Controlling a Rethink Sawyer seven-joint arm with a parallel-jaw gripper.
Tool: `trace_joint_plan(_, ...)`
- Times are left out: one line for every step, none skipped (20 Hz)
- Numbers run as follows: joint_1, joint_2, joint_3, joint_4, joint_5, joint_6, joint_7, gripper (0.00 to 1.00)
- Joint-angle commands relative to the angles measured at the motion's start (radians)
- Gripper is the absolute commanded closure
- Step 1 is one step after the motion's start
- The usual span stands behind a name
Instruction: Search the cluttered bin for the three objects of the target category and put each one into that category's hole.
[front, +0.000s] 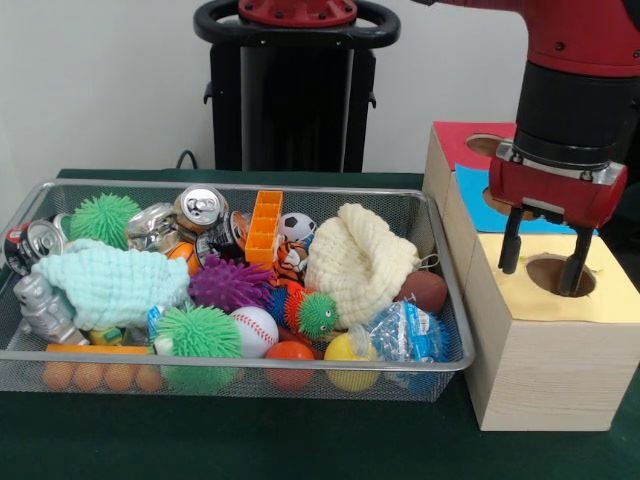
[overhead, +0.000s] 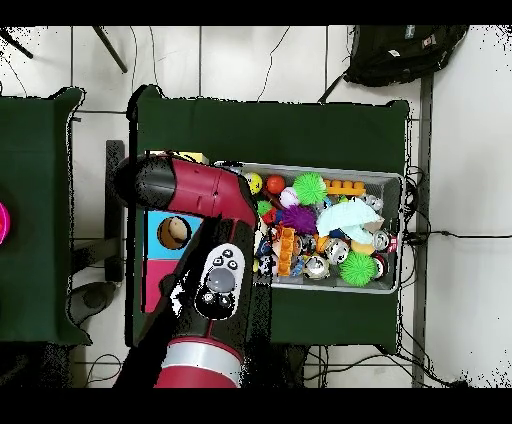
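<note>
The wire mesh bin (front: 240, 359) stands on the dark green table and is full of clutter. It also shows in the overhead view (overhead: 320, 168). The yellow-surround hole (front: 556, 277) tops the nearest wooden box at the right. My gripper (front: 544, 258) hangs open and empty right over this hole, one fingertip (front: 576, 280) low at its rim. In the overhead view my arm (overhead: 195, 190) covers the gripper and the yellow hole.
The bin holds green spiky balls (front: 198, 333), a purple one (front: 230, 283), a baseball (front: 254, 330), cans (front: 201, 208), a cream cloth (front: 360, 260) and a mint cloth (front: 110, 283). The blue-surround hole (overhead: 173, 232) and the red-surround hole (front: 484, 144) lie behind the yellow one.
</note>
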Motion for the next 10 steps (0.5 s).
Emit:
trace_joint_plan(-0.027,0.014,0.040,0.086,-0.015,-0.002,0.148,0.00)
trace_joint_plan(-0.024,0.001,0.036,0.089,-0.017,0.014,0.147,0.00)
trace_joint_plan(-0.023,-0.008,0.034,0.091,-0.019,0.021,0.144,0.00)
trace_joint_plan(-0.024,-0.021,0.029,0.090,-0.024,0.042,0.136,0.00)
trace_joint_plan(-0.027,-0.029,0.026,0.090,-0.028,0.052,0.129,0.00)
trace_joint_plan(-0.031,-0.041,0.027,0.097,-0.032,0.057,0.117,0.00)
trace_joint_plan(-0.036,-0.047,0.027,0.100,-0.035,0.061,0.108,0.00)
trace_joint_plan(-0.047,-0.058,0.029,0.103,-0.041,0.066,0.091,0.00)
trace_joint_plan(-0.054,-0.064,0.032,0.105,-0.044,0.070,0.079,0.00)
trace_joint_plan(-0.067,-0.075,0.037,0.114,-0.049,0.071,0.058,0.00)
